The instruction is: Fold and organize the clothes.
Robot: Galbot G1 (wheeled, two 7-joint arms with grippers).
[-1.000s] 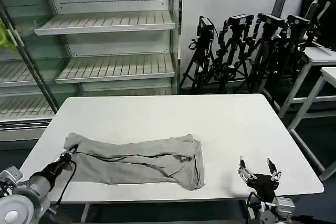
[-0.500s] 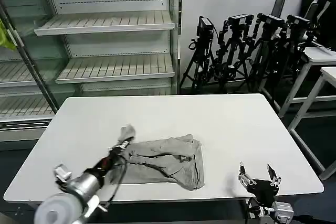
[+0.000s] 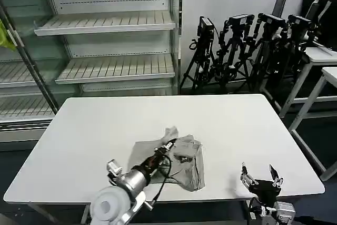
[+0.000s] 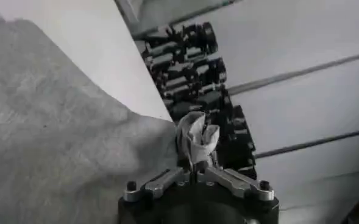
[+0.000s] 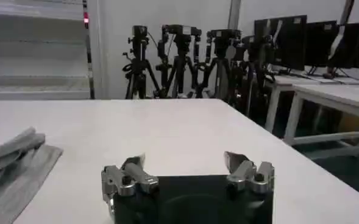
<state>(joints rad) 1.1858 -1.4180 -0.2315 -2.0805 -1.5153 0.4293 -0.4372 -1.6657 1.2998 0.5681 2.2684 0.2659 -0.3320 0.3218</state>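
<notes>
A light grey shirt (image 3: 185, 163) lies bunched on the white table (image 3: 221, 125), near its front edge and a little left of centre. My left gripper (image 3: 169, 142) is shut on a pinched fold of the shirt (image 4: 197, 135), holding it raised over the rest of the cloth (image 4: 51, 140). My right gripper (image 3: 260, 175) hovers open at the table's front right corner, apart from the shirt, nothing between its fingers (image 5: 133, 165). The shirt's edge (image 5: 11, 164) lies on the table some way off from it.
Empty white shelving (image 3: 105, 40) stands behind the table at the left. A row of black tripods (image 3: 247, 46) lines the back wall. More white tables (image 3: 324, 72) stand at the right. The table's left and far parts are bare.
My left gripper has carried the shirt's left end rightward across the table, folding the cloth over onto its right part. The right gripper has stayed put.
</notes>
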